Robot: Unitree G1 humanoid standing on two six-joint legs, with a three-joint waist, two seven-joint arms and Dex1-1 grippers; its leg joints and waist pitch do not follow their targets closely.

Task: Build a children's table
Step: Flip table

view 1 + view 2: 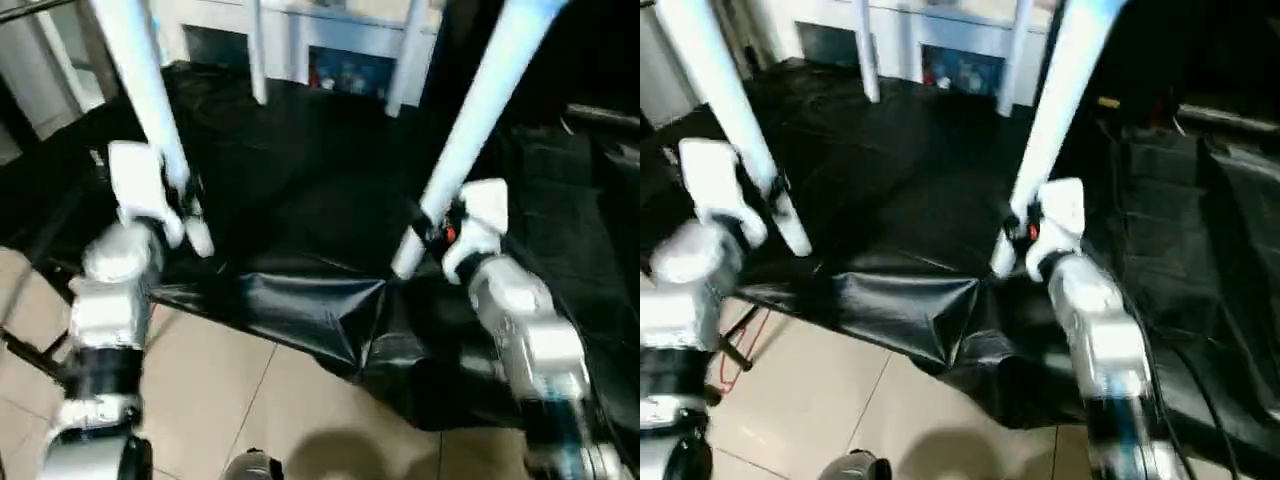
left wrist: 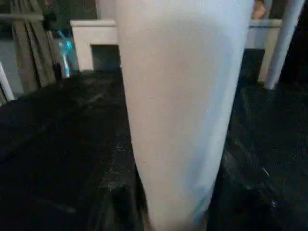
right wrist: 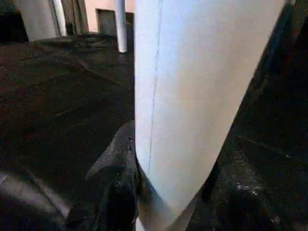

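Black plastic sheeting [image 1: 300, 200] covers the work surface, crumpled at its near edge above beige floor tiles [image 1: 230, 400]. At the far side stands a white cabinet [image 1: 340, 40]. The left gripper [image 1: 185, 205] pinches 1 white leg [image 1: 150, 90] near its lower end; the right gripper [image 1: 430, 235] pinches another leg [image 1: 480, 110]. 2 more legs [image 1: 255, 50] rise at the far edge.

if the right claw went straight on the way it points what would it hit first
The right claw is already shut on a white leg, so that leg blocks its line. Beyond it, probably the black sheet; depth is unclear.
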